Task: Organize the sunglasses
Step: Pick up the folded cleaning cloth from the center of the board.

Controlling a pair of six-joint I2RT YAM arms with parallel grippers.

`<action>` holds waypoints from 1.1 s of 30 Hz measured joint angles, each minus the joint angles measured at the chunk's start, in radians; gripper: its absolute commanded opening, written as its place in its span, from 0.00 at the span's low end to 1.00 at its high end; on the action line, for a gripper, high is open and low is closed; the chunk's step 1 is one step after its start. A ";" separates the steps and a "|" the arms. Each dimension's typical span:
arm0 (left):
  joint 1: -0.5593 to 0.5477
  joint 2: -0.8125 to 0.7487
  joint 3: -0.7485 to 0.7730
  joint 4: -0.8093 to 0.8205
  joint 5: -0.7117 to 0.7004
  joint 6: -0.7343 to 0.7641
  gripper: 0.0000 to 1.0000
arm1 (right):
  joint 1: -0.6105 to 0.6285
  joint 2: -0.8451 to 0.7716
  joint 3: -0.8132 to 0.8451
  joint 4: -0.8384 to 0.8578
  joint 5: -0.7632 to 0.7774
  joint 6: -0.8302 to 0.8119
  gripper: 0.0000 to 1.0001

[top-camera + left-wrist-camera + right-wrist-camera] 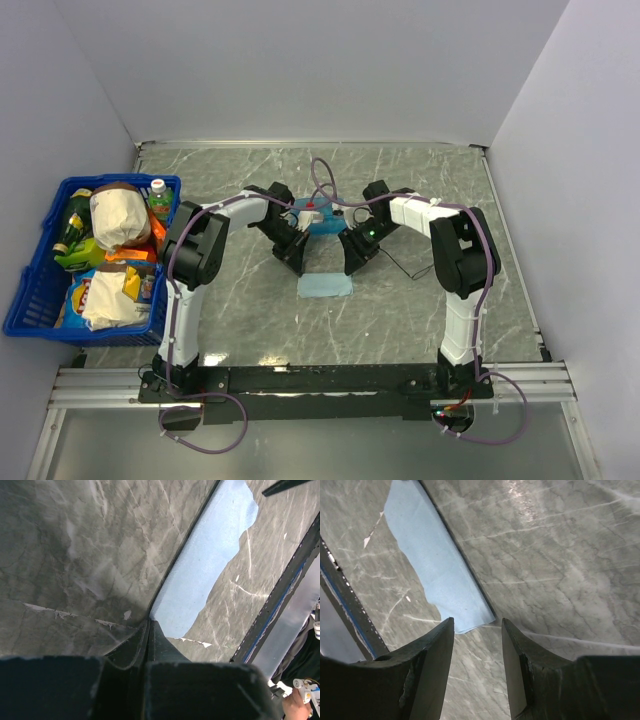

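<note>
The light-blue cloth [325, 285] lies on the table between both grippers, with a dark line along its far edge. It also shows in the left wrist view [210, 565] and the right wrist view [440, 575]. My left gripper [297, 265] is shut, its tips [149, 621] at the cloth's far-left corner; I cannot tell if cloth is pinched. My right gripper [352, 265] is open and empty [477, 622] just over the far-right corner. The blue case [320, 222] sits behind them. A thin black wire shape [400, 264], possibly the sunglasses, lies right of the right gripper.
A blue basket [40, 290] full of groceries stands at the table's left edge. White walls close the table on the left, back and right. The metal rail [320, 380] holding the arm bases runs along the near edge.
</note>
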 measured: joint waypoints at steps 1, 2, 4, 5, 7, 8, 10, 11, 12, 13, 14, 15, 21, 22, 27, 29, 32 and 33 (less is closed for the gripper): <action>0.000 0.000 0.000 0.000 0.000 0.000 0.01 | 0.000 0.000 0.000 0.002 0.006 0.002 0.50; 0.000 0.000 0.000 -0.001 0.000 0.000 0.01 | 0.000 0.000 0.000 0.004 0.013 0.004 0.50; 0.000 0.000 0.000 -0.001 0.000 0.000 0.01 | 0.000 0.002 0.000 0.006 0.022 0.010 0.49; 0.000 0.000 0.000 -0.002 0.000 0.000 0.01 | 0.000 0.003 0.000 0.006 0.027 0.011 0.49; 0.000 0.000 0.000 -0.003 0.002 0.000 0.01 | 0.000 0.006 0.001 0.006 0.033 0.015 0.47; 0.000 0.000 0.000 -0.005 0.003 0.001 0.01 | 0.001 0.011 0.002 0.006 0.036 0.017 0.47; 0.000 0.000 0.000 -0.007 0.006 0.002 0.01 | 0.002 0.018 0.004 0.003 0.033 0.020 0.46; 0.000 0.000 0.000 -0.008 0.010 0.003 0.01 | 0.003 0.019 0.006 0.002 0.035 0.021 0.46; 0.000 0.000 0.000 -0.009 0.011 0.004 0.01 | 0.005 0.019 0.007 0.002 0.035 0.021 0.45; 0.000 0.000 0.000 -0.010 0.011 0.004 0.01 | 0.007 0.021 0.008 0.002 0.036 0.022 0.45; 0.001 0.000 0.000 -0.012 0.012 0.004 0.01 | 0.009 0.022 0.009 0.002 0.036 0.022 0.45; 0.002 0.000 0.000 -0.014 0.014 0.004 0.01 | 0.010 0.025 0.011 0.000 0.035 0.022 0.44; 0.008 0.000 0.000 -0.014 0.016 -0.001 0.01 | 0.016 0.031 0.019 -0.004 0.035 0.022 0.43; 0.008 0.000 0.000 -0.013 0.016 -0.001 0.01 | 0.016 0.032 0.020 -0.004 0.035 0.022 0.43; 0.012 0.000 0.000 -0.001 0.014 -0.012 0.01 | 0.016 0.032 0.020 -0.004 0.036 0.022 0.38; 0.015 0.000 0.000 0.003 0.013 -0.019 0.01 | 0.016 0.033 0.020 -0.004 0.039 0.021 0.35; 0.018 0.000 0.000 0.005 0.009 -0.023 0.01 | 0.020 0.035 0.020 -0.004 0.040 0.022 0.33; 0.019 0.000 0.000 0.005 0.009 -0.023 0.01 | 0.021 0.035 0.020 -0.004 0.040 0.022 0.32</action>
